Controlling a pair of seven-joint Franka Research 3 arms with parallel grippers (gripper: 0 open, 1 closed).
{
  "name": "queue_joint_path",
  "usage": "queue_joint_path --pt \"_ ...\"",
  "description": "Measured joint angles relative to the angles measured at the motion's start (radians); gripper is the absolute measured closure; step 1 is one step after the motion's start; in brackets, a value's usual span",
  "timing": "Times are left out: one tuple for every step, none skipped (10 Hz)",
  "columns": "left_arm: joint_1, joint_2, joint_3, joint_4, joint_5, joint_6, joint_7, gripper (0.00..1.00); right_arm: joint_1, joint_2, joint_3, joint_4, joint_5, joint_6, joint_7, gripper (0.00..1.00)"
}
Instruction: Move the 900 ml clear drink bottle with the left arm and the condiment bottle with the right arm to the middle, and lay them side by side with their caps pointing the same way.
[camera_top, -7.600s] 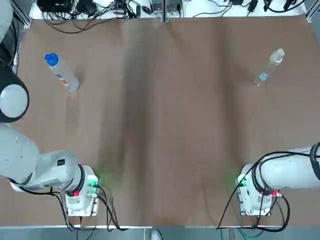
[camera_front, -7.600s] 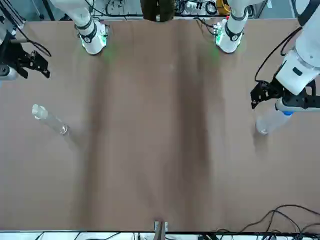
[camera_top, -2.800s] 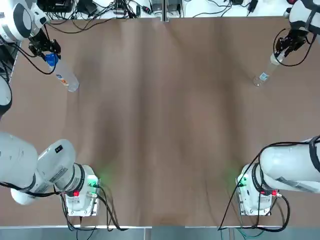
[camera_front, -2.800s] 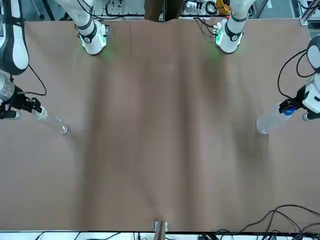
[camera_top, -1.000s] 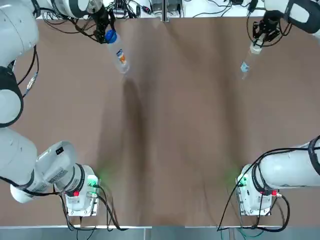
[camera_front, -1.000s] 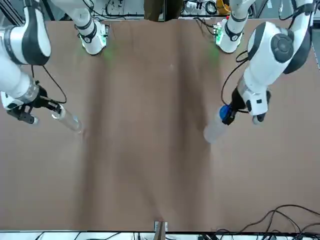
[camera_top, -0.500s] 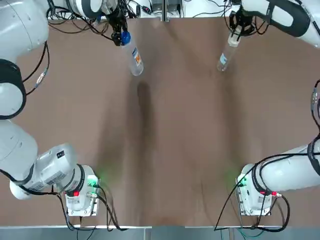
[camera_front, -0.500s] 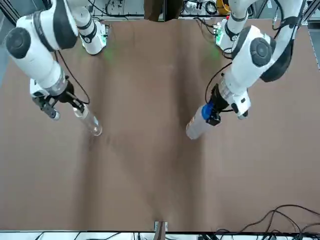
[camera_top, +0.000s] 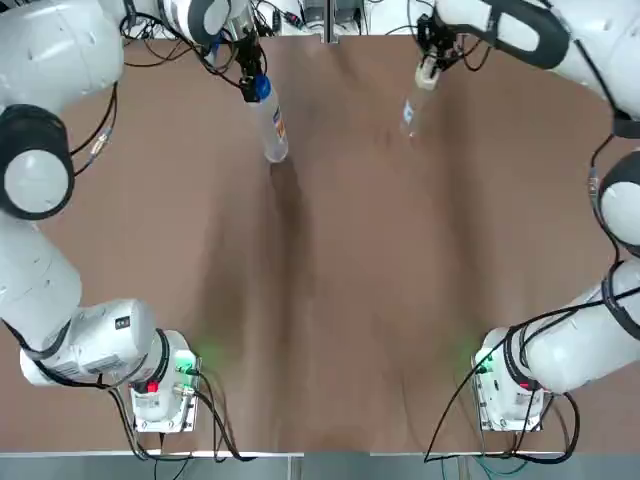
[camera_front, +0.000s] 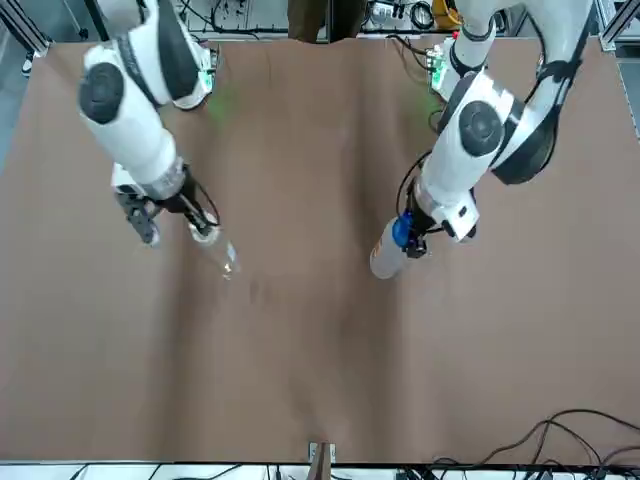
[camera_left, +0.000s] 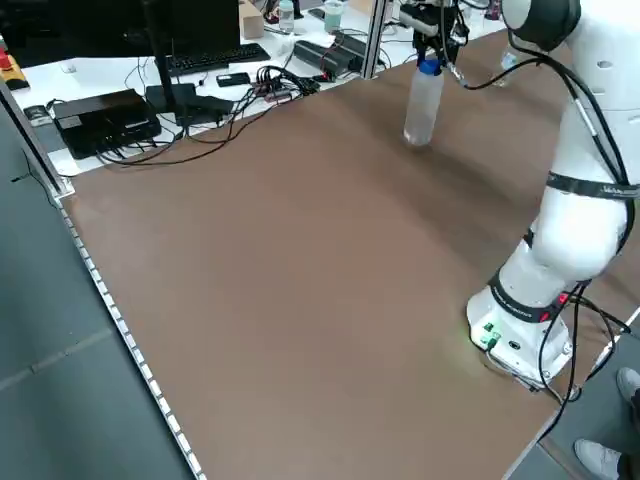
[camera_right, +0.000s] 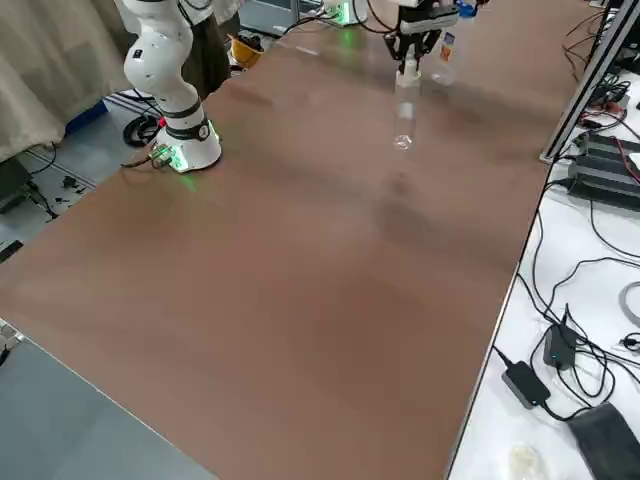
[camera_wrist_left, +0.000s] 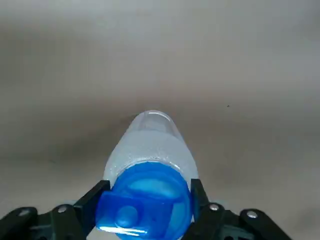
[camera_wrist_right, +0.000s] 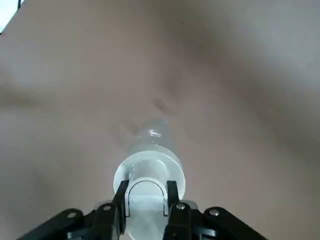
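Since both bottles hang clear of the table (camera_top: 330, 300), caps up and bases down, the step in hand reads as the carry toward the middle, with nothing laid down yet. The jaws of the left gripper (camera_top: 256, 84) pinch the drink bottle (camera_top: 273, 128) at its blue cap, over the far part of the table, a little to the left of the centre line. Those of the right gripper (camera_top: 430, 62) pinch the condiment bottle (camera_top: 411, 108) at its white cap, also at the far side and to the right of centre. The two bottles are well apart (the side views show each dangling near upright). Next, I judge, each arm needs to close that gap, lower until the base meets the table, then tip its bottle flat so that both caps point the same way and the bodies lie parallel, just beside each other. Round bodies may roll on release, so the jaws should part only once each bottle rests.
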Motion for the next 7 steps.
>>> queue_joint_path --pt "-0.06 0.017 0.051 0.01 0.0 0.0 -0.015 0.29 0.032 0.05 0.0 0.047 0.0 0.003 0.066 0.67" --pt "-0.084 0.031 0.068 0.021 0.0 0.0 -0.025 0.29 0.065 0.1 0.0 0.093 0.0 0.005 0.124 0.67" --pt "-0.086 0.039 0.07 0.029 0.001 -0.001 -0.031 0.29 0.095 0.153 0.0 0.146 0.0 0.007 0.179 0.67" --pt "-0.086 0.04 0.073 0.033 0.001 -0.003 -0.032 0.29 0.124 0.206 0.0 0.203 0.0 0.005 0.228 0.67" --pt "-0.085 0.04 0.075 0.034 0.001 -0.005 -0.032 0.27 0.156 0.248 0.0 0.241 0.0 0.005 0.273 0.67" --pt "-0.085 0.04 0.076 0.036 0.002 -0.006 -0.032 0.15 0.193 0.27 -0.001 0.258 0.0 0.004 0.325 0.67" --pt "-0.085 0.04 0.076 0.037 0.002 -0.006 -0.032 0.09 0.234 0.28 -0.001 0.264 -0.001 0.004 0.378 0.67"
